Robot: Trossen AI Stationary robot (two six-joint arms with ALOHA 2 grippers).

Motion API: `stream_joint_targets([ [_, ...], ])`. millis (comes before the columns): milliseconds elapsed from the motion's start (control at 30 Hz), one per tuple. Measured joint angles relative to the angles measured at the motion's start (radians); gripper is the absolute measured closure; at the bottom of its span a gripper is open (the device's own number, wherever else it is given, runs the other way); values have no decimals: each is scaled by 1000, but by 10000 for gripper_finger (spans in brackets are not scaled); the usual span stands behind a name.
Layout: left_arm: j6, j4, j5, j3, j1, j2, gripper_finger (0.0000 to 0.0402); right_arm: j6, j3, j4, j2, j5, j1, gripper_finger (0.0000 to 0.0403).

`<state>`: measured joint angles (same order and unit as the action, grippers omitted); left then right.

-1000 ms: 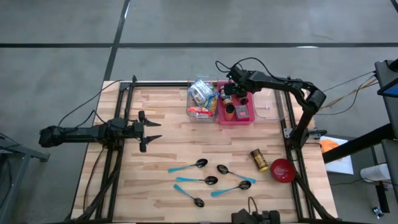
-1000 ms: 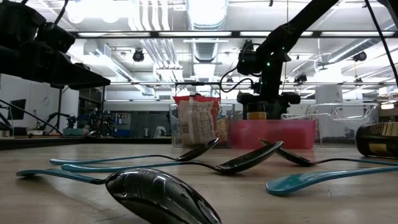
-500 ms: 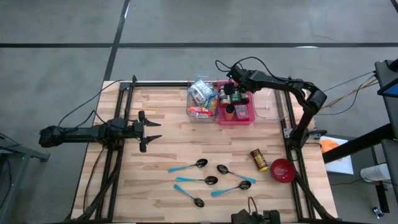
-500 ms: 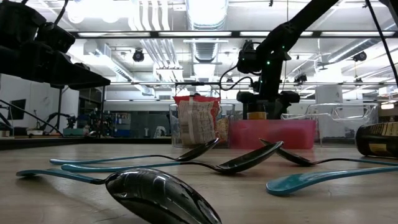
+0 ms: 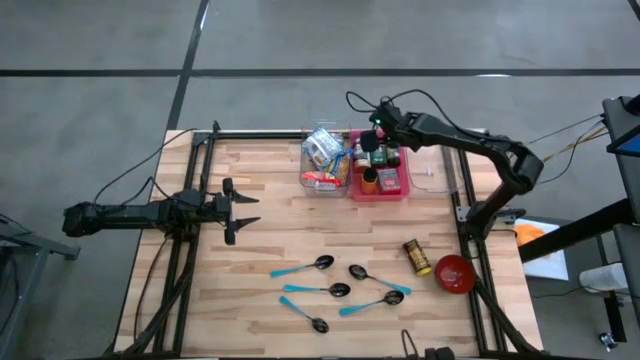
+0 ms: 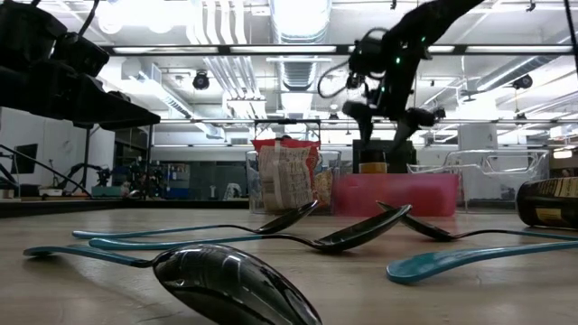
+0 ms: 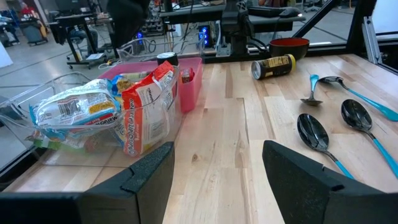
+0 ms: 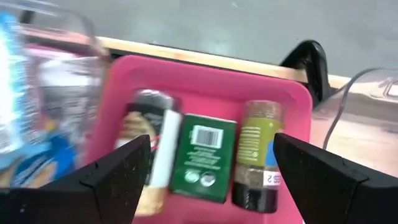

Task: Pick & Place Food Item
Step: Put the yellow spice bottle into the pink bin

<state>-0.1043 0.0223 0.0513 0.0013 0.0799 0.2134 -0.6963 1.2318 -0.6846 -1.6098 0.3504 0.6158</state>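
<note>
Above the pink bin (image 5: 397, 186), right pincer (image 5: 372, 140) hangs open.

Bright overhead strip lights, soft shadows, right wrist view motion-blurred

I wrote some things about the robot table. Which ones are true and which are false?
1. The right pincer hangs open above the pink bin. True.
2. The red bowl sits inside the pink bin. False: it stands on the table near the right edge, beside the lying jar.
3. The left pincer holds a spoon. False: it is open and empty, away from the spoons.
4. Snack bags fill the clear bin next to the pink bin. True.
5. A green box lies in the pink bin. True.
</note>
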Motion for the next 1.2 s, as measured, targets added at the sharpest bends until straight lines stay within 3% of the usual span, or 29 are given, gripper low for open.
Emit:
stream_joint_targets([
  [367,0,0,0,0,0,0,158,25,-19,-22,148,35,-163,67],
  [733,3,0,0,0,0,0,158,-14,-145,-14,288,74,-404,67],
  [1000,3,0,0,0,0,0,158,-114,-262,-26,380,72,-575,67],
  [1200,2,0,0,0,0,0,158,-300,-294,-158,389,60,-698,67],
])
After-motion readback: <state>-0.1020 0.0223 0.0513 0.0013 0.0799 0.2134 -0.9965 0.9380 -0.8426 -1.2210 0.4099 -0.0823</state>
